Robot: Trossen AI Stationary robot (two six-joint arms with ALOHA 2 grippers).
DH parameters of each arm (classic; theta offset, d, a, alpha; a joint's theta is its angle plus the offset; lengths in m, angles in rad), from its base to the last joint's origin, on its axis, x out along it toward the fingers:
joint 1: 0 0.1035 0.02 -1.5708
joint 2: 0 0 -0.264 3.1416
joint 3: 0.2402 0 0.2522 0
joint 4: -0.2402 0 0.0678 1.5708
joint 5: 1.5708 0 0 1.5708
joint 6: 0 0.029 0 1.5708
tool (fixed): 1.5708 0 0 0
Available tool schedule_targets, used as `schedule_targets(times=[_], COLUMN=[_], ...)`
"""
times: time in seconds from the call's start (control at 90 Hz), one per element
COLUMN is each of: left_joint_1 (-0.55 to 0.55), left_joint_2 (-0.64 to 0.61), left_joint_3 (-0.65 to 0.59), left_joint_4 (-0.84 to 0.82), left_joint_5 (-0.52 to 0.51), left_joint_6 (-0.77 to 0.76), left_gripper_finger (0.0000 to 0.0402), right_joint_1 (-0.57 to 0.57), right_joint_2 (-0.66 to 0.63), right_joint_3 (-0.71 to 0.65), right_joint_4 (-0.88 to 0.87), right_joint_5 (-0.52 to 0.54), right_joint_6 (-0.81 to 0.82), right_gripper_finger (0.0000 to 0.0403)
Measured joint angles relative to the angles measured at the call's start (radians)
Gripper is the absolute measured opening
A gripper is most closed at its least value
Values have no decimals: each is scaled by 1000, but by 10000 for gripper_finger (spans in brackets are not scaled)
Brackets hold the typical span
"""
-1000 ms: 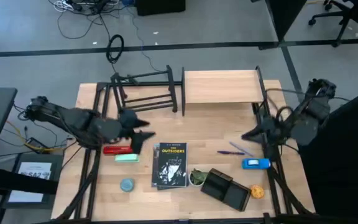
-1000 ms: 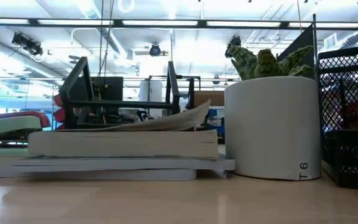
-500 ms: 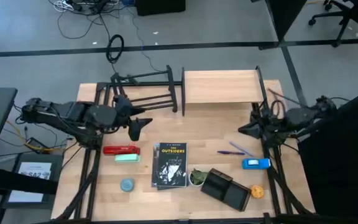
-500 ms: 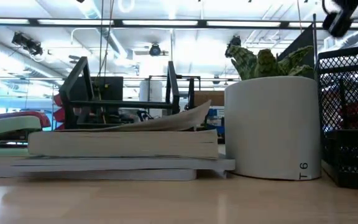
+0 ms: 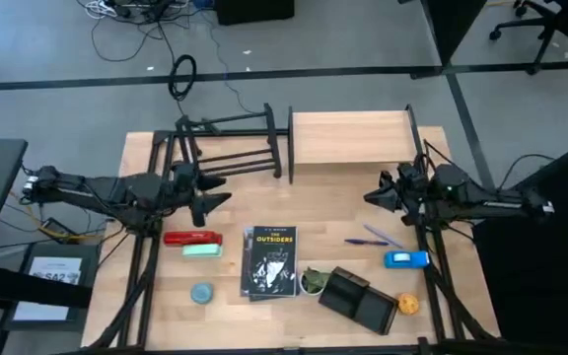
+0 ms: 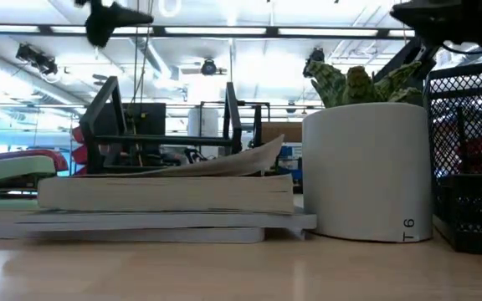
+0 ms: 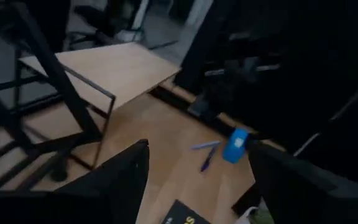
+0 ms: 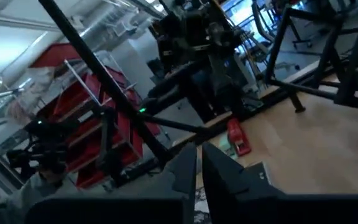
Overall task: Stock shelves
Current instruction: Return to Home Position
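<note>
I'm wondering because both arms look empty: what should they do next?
Probably fold back to rest at their own sides: the left gripper hangs open and empty, the right gripper is shut on nothing, and both are clear of the book.

L gripper (image 5: 208,196) now sits nearer the table's (image 5: 333,212) L edge than 1 s ago. L arm (image 5: 97,187) lies stretched out flat. R gripper (image 5: 373,196) sits further inboard, and R arm (image 5: 481,197) is lowered to level. Both arms now show along the low view's top edge.
</note>
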Motion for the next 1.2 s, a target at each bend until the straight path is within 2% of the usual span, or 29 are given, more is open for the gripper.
schedule_targets(times=[0.1, 0.211, 0.322, 0.556, 0.667, 0.8, 0.967, 1.2], left_joint_1=[11, 24, 29, 29, 32, 40, 53, 55], left_joint_2=[-110, -216, -327, -507, -522, -522, -522, -512], left_joint_3=[-136, -249, -302, -373, -422, -465, -519, -557], left_joint_4=[183, 304, 288, 208, 203, 207, 205, 127], left_joint_5=[18, 81, 114, 102, 42, 19, 1, -25], left_joint_6=[89, 169, 200, 228, 236, 253, 285, 247], left_gripper_finger=[253, 253, 253, 253, 253, 253, 253, 253], right_joint_1=[-33, -64, -74, -73, -74, -71, -71, -71], right_joint_2=[-9, -25, -51, -148, -198, -232, -233, -232], right_joint_3=[-17, -49, -84, -192, -245, -249, -250, -250], right_joint_4=[2, 2, 10, 125, 182, 131, 107, 56], right_joint_5=[-8, -9, -16, -8, 94, 219, 223, 216], right_joint_6=[-39, -61, -103, -150, -145, -193, -259, -216], right_gripper_finger=[0, 0, 0, 0, 0, 0, 0, 0])
